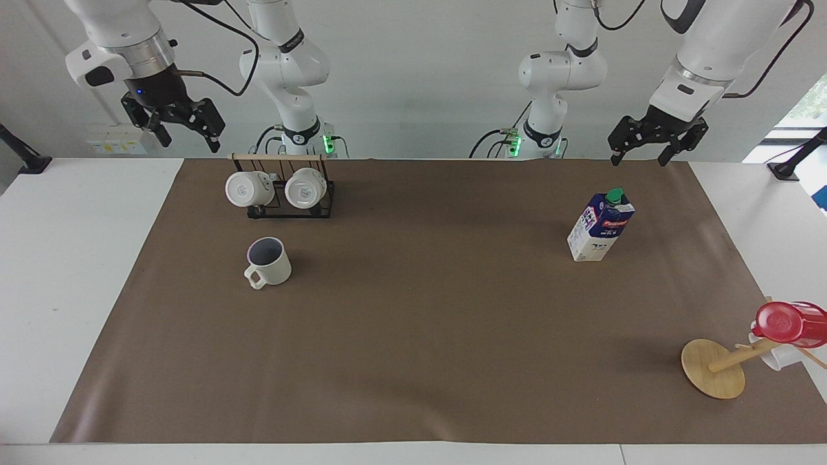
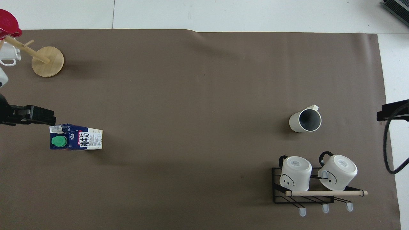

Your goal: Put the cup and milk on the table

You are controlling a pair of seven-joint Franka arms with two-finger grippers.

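Note:
The cup [image 1: 269, 261], a cream mug with a dark inside, stands upright on the brown sheet of the table [image 1: 426, 323] toward the right arm's end; it also shows in the overhead view [image 2: 305, 120]. The milk [image 1: 601, 226], a blue-and-white carton with a green cap, stands upright toward the left arm's end and shows in the overhead view [image 2: 76, 137]. My right gripper [image 1: 187, 134] is open and empty, raised beside the mug rack. My left gripper [image 1: 639, 155] is open and empty, raised over the left arm's end of the sheet, apart from the milk.
A black wire rack [image 1: 284, 194] holding two white mugs stands nearer to the robots than the cup. A wooden mug tree [image 1: 714, 369] carrying a red cup [image 1: 789, 323] and a white mug stands at the left arm's end, farther from the robots than the milk.

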